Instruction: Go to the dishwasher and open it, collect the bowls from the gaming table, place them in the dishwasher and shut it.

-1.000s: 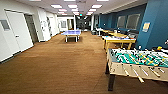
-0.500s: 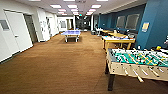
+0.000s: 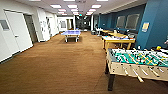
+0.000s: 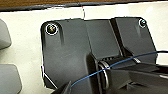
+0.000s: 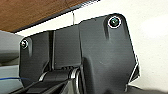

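The gaming table point(image 3: 117, 40) stood far down the carpeted hall, beyond the foosball table point(image 3: 138, 61), well apart from both grippers; their finger state could not be told.

Right wrist: dark plate point(image 5: 100, 55) with round corner fittings and jointed bar point(image 5: 57, 76) up close, over white robot body point(image 5: 147, 32). Brown carpet point(image 5: 30, 12) in one corner, thin blue cable point(image 5: 12, 79) at edge.

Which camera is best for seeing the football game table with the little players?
The head view: the foosball table stands at its right, green field and rods plain. Both wrist views look at the robot's own dark plates, white body and some brown floor.
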